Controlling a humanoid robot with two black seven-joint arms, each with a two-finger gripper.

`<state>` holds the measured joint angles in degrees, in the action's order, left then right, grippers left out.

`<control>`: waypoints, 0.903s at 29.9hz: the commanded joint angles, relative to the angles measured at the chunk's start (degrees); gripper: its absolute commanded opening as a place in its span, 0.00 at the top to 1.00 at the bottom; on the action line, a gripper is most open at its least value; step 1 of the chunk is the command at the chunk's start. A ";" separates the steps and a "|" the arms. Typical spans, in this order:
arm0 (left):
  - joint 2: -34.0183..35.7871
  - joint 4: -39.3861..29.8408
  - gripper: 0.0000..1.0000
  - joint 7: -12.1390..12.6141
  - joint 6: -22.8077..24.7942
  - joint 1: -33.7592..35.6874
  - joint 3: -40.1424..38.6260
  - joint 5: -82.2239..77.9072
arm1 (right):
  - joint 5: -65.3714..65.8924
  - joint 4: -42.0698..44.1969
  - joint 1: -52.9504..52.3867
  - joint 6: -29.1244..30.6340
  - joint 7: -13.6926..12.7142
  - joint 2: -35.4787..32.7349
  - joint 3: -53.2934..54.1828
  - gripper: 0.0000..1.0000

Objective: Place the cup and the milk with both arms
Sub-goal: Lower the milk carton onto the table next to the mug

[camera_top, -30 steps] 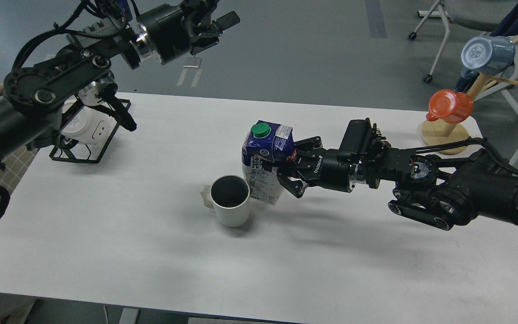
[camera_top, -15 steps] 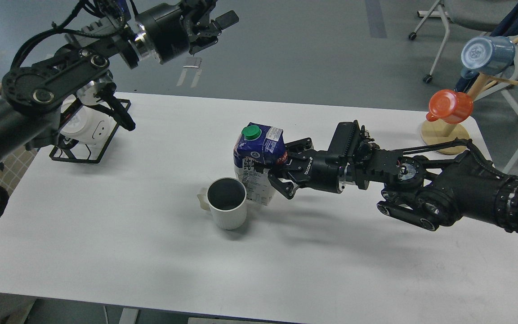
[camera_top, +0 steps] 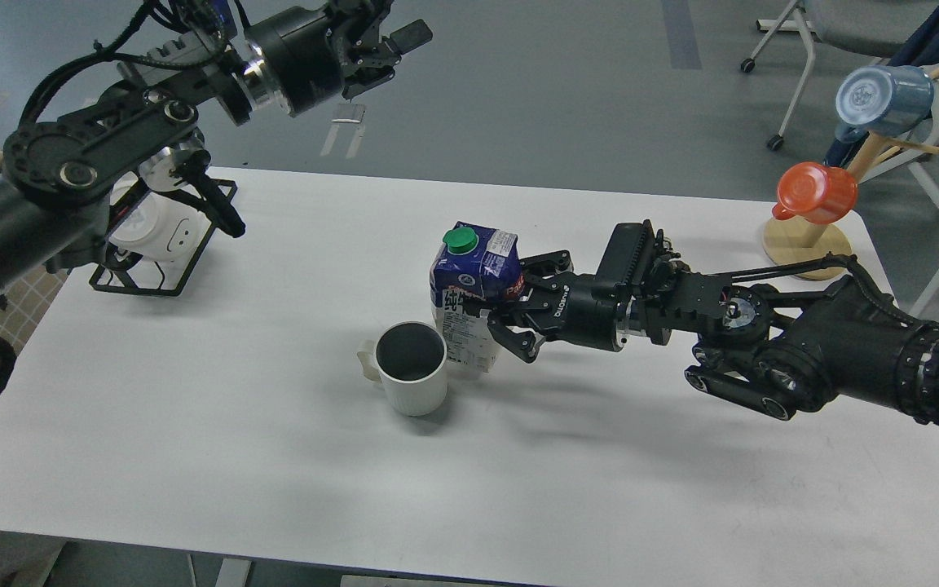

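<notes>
The milk (camera_top: 476, 277), a dark blue and white gable-top carton with a green cap, stands near the middle of the white table (camera_top: 274, 456). The cup (camera_top: 412, 371), a ribbed cream-white mug with a dark inside, stands just in front and left of it, touching or nearly touching, with its handle to the left. My right gripper (camera_top: 504, 316) comes in from the right and is shut on the carton's right side. My left gripper (camera_top: 392, 50) is raised high beyond the table's far edge, open and empty.
A black wire rack (camera_top: 192, 265) with smooth white mugs (camera_top: 161, 228) sits at the table's far left, under my left arm. A wooden mug tree (camera_top: 808, 240) at the far right corner carries an orange cup (camera_top: 817, 192) and a blue cup (camera_top: 883, 99). A chair stands behind it.
My right gripper carried the milk left, up against the cup, which shifted slightly left. The carton now stands more upright. The left arm has barely moved.
</notes>
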<state>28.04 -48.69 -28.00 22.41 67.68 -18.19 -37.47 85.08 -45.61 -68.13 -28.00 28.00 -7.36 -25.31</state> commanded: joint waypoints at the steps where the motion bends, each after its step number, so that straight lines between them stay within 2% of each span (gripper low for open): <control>1: 0.08 0.00 0.02 0.00 0.00 -0.09 0.00 0.03 | 0.00 -0.09 0.10 0.00 0.00 -0.20 -0.01 0.45; 10: 0.17 0.00 0.02 0.00 -0.09 -0.27 0.00 0.03 | 0.00 -1.06 0.10 0.00 0.00 -2.39 -0.01 0.31; 27: 0.26 0.00 0.02 0.00 0.00 -1.15 -0.52 0.03 | -0.44 -8.79 0.19 0.00 0.00 -7.92 -0.18 0.31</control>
<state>28.27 -48.69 -28.00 22.34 66.76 -18.31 -37.43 84.70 -53.28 -67.95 -28.00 28.00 -14.31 -25.48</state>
